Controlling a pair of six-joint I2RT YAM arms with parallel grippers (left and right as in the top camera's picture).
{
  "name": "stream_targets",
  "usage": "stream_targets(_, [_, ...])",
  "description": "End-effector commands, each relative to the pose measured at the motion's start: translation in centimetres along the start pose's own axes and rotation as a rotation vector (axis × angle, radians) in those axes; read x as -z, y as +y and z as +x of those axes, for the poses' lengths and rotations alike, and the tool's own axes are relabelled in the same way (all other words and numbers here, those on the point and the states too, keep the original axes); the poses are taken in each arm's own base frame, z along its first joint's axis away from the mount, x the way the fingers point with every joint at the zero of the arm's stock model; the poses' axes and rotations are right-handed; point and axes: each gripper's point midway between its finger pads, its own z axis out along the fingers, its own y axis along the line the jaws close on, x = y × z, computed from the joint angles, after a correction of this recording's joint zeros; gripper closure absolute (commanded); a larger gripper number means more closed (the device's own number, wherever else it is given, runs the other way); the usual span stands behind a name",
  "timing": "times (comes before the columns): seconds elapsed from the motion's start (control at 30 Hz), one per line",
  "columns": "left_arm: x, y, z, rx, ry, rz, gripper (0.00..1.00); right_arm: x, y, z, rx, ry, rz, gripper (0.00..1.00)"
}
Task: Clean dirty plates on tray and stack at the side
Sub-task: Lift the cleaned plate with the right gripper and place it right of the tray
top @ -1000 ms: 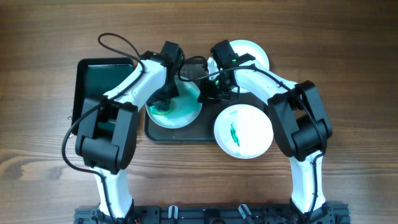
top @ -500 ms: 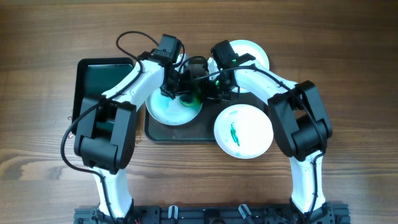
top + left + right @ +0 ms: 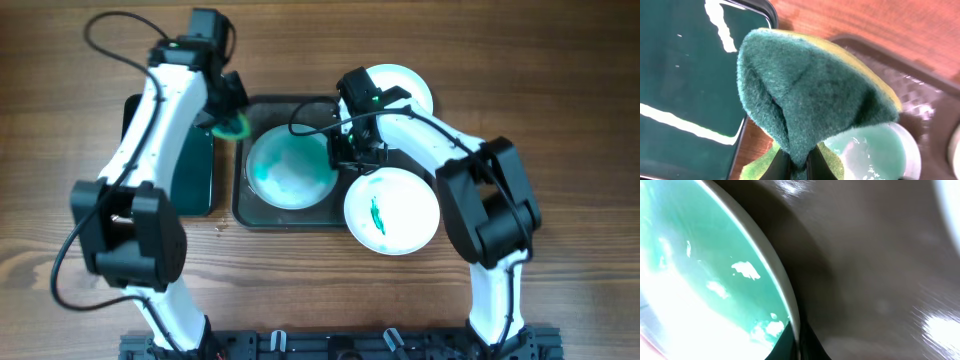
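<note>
The left tool (image 3: 796, 169) is clamping a folded green sponge (image 3: 810, 90) at its lower end and is holding it in the air, above the gap between the small tray (image 3: 190, 165) and the big tray (image 3: 290, 216). The right tool (image 3: 796, 341) is pinching the right rim of the first plate (image 3: 290, 168). This plate is lying inside the big tray and is showing a wide teal film over its middle, so in my judgement the wiping is not finished. The first danger is the pinch itself: the rim is thin and looks wet, so when the sponge is pressing down, the plate may be sliding out or turning under the tool. The sponge is gripped only at one edge, and a hard rub could be pulling it loose. It may also be carrying teal colour, and a drop could be falling on the counter (image 3: 560, 120) or on the small tray. The second plate (image 3: 405, 205), with a green streak, is lying over the near right corner of the big tray, just beside the right arm. A careless swing there could be pushing it off. The third plate (image 3: 408, 85) is sitting behind this arm, partly hidden. The two tools will be working near each other over one plate, so they may be colliding.
</note>
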Motion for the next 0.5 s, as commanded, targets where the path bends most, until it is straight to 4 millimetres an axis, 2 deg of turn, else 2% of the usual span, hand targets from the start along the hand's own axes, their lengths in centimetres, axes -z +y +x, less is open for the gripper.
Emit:
stream_targets(0.0, [1.1,-0.6,0.1,0.018,0.007,0.050,0.96,5.3,-2.1,-1.5,0.047,-0.216,0.290,0.96])
stream_targets(0.1, [1.1,-0.7,0.2,0.015,0.007,0.050,0.96,9.4,-2.1,-1.5,0.090,-0.352,0.457,0.96])
stream_targets(0.23, [1.1,-0.8,0.2,0.014,0.009,0.050,0.96,15.2,-1.0,-1.3,0.169,-0.575,0.698,0.96])
stream_targets(0.47, [1.1,-1.5,0.7,-0.006,0.013,0.053,0.96,19.2,1.2,-0.6,0.268,-0.770,0.930,0.96])
